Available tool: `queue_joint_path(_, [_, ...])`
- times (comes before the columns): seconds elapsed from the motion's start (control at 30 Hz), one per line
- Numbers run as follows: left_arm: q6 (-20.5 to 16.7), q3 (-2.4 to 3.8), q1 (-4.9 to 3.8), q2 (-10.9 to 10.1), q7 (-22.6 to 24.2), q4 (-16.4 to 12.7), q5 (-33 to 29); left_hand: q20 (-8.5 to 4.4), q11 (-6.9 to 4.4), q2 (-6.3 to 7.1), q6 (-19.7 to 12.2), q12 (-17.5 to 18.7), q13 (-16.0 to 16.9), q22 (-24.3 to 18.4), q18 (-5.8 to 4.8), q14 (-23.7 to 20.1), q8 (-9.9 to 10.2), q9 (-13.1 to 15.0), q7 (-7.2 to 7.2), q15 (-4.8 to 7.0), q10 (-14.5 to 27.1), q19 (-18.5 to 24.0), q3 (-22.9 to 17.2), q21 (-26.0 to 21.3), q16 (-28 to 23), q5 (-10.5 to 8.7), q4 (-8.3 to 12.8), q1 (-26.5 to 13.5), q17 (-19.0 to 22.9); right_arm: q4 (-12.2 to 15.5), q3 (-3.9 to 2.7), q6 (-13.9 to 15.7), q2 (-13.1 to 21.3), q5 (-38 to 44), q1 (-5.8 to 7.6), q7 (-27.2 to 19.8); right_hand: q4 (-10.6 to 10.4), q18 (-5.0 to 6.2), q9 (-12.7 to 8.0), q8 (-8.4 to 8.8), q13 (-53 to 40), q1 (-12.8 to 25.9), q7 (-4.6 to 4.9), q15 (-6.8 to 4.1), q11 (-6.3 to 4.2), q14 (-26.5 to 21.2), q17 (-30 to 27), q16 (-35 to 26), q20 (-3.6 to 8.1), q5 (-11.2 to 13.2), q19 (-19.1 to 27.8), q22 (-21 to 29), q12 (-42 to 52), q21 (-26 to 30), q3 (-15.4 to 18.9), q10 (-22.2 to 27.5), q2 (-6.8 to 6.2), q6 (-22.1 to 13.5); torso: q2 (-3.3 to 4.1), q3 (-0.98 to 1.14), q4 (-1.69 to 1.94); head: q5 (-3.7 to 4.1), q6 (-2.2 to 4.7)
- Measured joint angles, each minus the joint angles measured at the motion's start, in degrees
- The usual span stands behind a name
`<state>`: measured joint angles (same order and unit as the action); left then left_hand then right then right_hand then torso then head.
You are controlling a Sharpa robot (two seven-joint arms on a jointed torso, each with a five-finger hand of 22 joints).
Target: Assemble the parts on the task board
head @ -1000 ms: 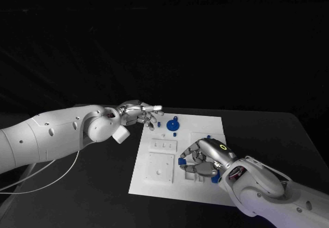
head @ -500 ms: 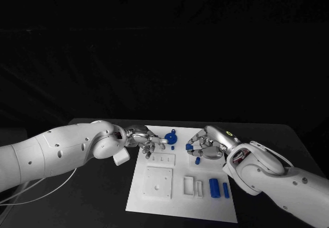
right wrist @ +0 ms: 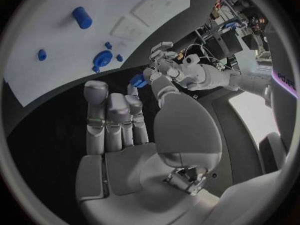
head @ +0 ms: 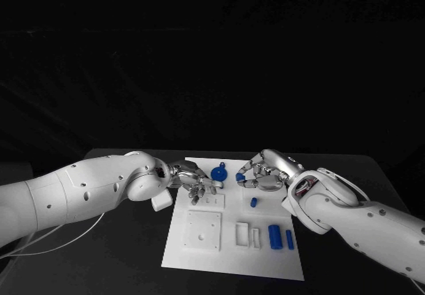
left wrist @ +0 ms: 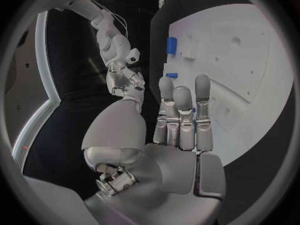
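On the black table [head: 354, 178], the right hand [head: 266, 174] pinches a small blue part [head: 240, 177] over the task board [head: 232, 258]; left hand [head: 191, 179] holds nothing, fingers apart.

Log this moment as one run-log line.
left robot hand: open, over task board far edge | right robot hand: pinching small blue part | blue round part: on board between hands

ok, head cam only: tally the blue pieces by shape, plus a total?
Round disc: 1
Long cylinders: 2
Short pieces: 3, one mid-board, one past the disc, one in the right hand's fingers
Total: 6 that plainly show
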<state>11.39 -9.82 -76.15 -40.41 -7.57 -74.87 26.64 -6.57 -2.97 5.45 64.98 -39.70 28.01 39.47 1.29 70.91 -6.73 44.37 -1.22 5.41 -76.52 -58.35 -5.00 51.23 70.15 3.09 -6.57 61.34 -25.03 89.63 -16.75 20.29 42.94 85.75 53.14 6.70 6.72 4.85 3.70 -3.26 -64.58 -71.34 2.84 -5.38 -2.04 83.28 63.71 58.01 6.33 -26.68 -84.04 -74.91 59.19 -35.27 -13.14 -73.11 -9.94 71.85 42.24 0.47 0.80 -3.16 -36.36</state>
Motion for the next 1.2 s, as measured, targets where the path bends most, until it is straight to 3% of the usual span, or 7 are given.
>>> queue_joint_path(0.53, [-1.6,-0.02,-0.01,1.0,0.8,0.2,-0.8,0.62,0.31,-0.01,-0.2,-0.3,-0.3,0.9,0.0,-1.0,0.8,-0.3,-0.2,-0.19,1.1,0.6,0.2,-1.0,0.0,0.96,0.2,0.0,0.8,-0.7,0.01,-1.6,-1.6,-1.9,0.1,-1.2,0.6,-0.01,0.0,0.0,0.0,0.0,0.0,0.0,-0.01,0.0,0.0,-0.2,0.0,-0.5,0.0,0.0,0.0,-0.2,0.5,0.4,0.45,0.0,-0.07,-0.04,0.04,0.35,-0.31])
queue_joint_path(0.83, [-2.7,-0.02,-0.02,1.5,1.5,0.7,-2.0,0.42,0.61,-0.31,-0.5,-0.3,-0.7,1.4,0.01,-1.3,1.7,-2.2,-0.51,-0.51,1.4,0.8,0.2,-1.8,0.0,0.95,0.2,-0.3,1.5,-0.3,0.06,-2.4,-2.2,-2.2,0.1,-1.5,0.8,-0.01,0.0,0.0,0.0,0.2,0.19,0.0,0.0,0.0,0.0,-0.2,0.0,-0.8,0.0,0.0,0.0,-0.2,0.8,0.4,0.68,-0.2,-0.07,-0.04,0.03,0.31,-0.53])
queue_joint_path(1.2, [-3.3,-0.01,-0.02,2.1,2.0,0.9,-3.3,0.42,0.61,-0.77,-0.5,-0.3,-0.8,1.9,0.01,-1.3,1.7,-2.5,-0.51,-0.51,1.4,0.8,0.8,-2.3,0.0,1.29,1.1,-0.7,1.8,-0.8,0.52,-3.1,-3.4,-2.3,0.1,-1.8,1.0,-0.01,0.0,0.0,0.0,0.0,0.19,0.0,0.0,0.0,0.0,-0.2,0.0,-0.8,0.0,0.0,0.0,-0.2,1.0,0.4,0.91,-0.2,-0.08,-0.04,0.07,0.31,-0.52])
